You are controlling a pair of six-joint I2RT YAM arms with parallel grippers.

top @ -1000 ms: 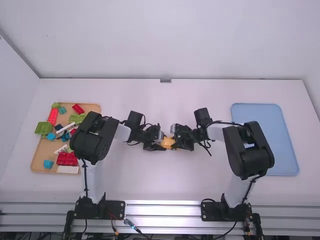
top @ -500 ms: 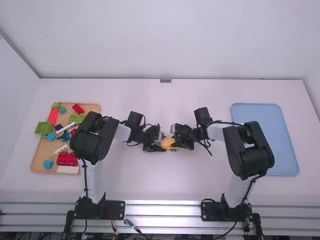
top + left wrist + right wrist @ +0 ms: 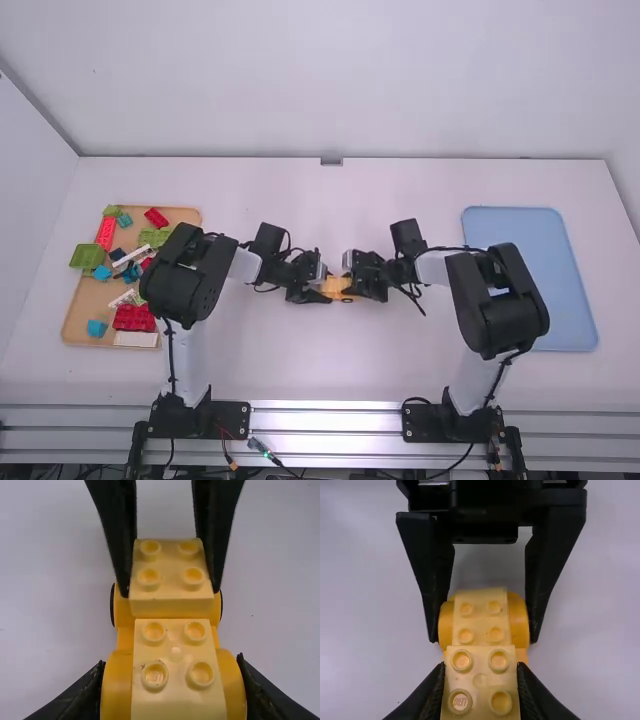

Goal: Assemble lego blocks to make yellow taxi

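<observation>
Left gripper clamps orange-yellow car base mid-table; right gripper pinches pale yellow brick at its other end. Left should brace, right square up, press straight down.

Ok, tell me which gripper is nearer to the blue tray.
Right. The right gripper holds the end of the yellow blocks toward the blue tray; the left gripper holds their opposite end, farther away.
</observation>
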